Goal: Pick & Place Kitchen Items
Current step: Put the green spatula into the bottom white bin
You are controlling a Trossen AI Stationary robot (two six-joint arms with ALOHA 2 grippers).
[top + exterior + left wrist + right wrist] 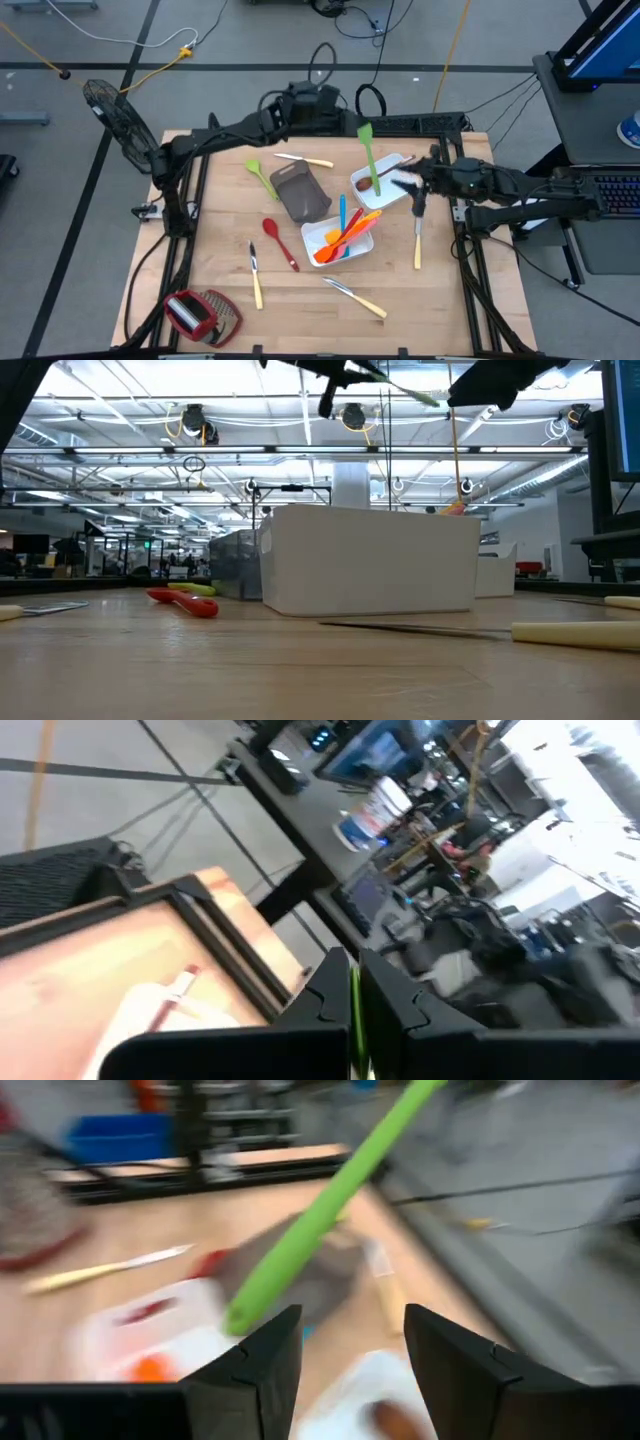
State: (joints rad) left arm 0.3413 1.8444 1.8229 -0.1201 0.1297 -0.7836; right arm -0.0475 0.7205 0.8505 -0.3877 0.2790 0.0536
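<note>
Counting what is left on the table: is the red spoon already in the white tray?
No, the red spoon lies on the bare wood, left of the white tray.

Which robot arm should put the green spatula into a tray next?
Probably the left. Its gripper is shut on the green spatula, lifted over the table near the far white tray. The right gripper is open and holds nothing.

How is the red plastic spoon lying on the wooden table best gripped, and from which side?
Grip the red plastic spoon at mid-handle, coming from straight above, with the pincer's jaws across the handle. It lies flat on the wooden table with bare wood around it. The handle is thin and straight, and the bowl is wider and rounded.
</note>
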